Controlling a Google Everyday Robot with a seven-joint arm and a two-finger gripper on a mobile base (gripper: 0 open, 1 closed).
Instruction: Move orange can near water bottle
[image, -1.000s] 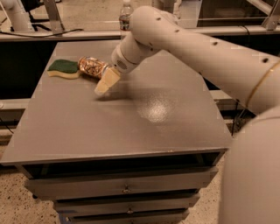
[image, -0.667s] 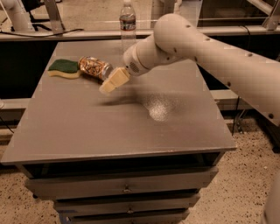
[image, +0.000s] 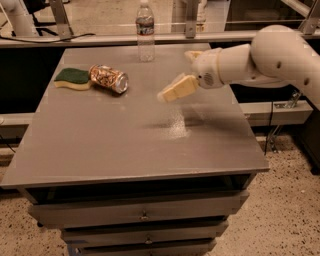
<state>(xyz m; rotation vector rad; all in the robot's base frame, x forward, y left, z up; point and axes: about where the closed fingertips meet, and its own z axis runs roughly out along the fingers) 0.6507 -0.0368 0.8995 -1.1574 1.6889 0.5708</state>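
Observation:
The orange can (image: 108, 78) lies on its side at the back left of the grey table (image: 125, 145), its silver end facing front right. It touches a green-and-yellow sponge (image: 73, 78) on its left. The water bottle (image: 145, 31) stands upright at the table's back edge, well behind and to the right of the can. My gripper (image: 166, 94) hovers above the table's middle, right of the can and apart from it, pointing left. It holds nothing.
The white arm (image: 260, 57) reaches in from the right over the table's right side. Drawers (image: 145, 215) sit under the table top. A rail and metal posts (image: 60, 20) run behind the table.
The gripper has moved right and away from the can, from right beside it to over the table's middle. The can and sponge have stayed put.

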